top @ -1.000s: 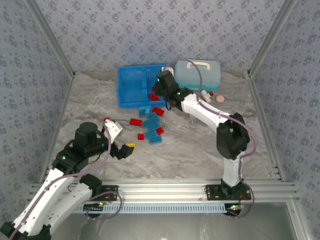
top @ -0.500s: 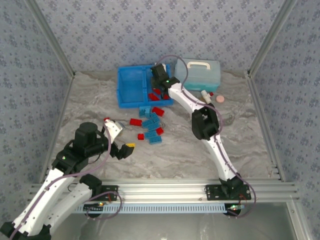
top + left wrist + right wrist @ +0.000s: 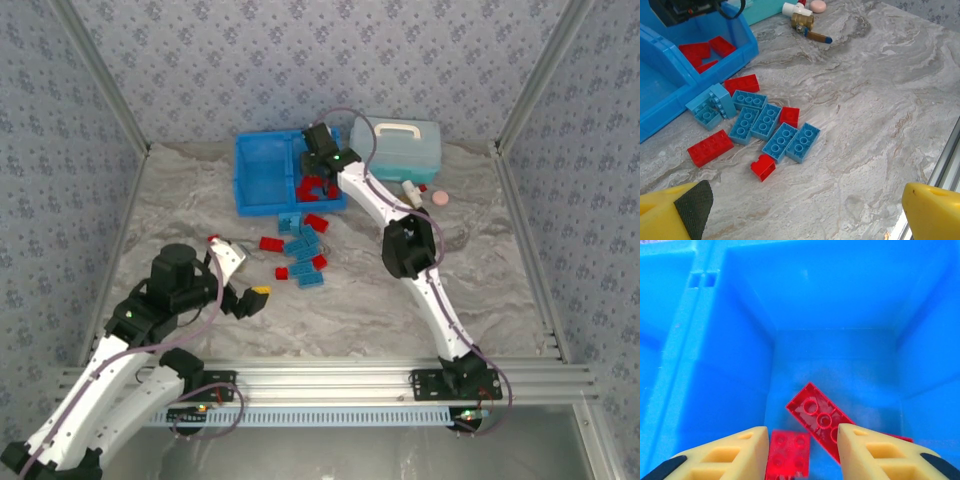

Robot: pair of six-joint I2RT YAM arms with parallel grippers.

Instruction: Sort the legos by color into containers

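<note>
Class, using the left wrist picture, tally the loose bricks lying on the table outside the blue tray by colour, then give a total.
Red bricks: 4
Light-blue bricks: 7 (two at the left overlap, so this count is less sure)
Total: 11

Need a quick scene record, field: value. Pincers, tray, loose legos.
left pincer: open, empty, back from the pile
right pincer: open, over the tray's right compartment
tray: right compartment holds sorted red legos
table: loose blue legos and loose red legos lie beside the tray
other: brass fitting, pink disc
</note>
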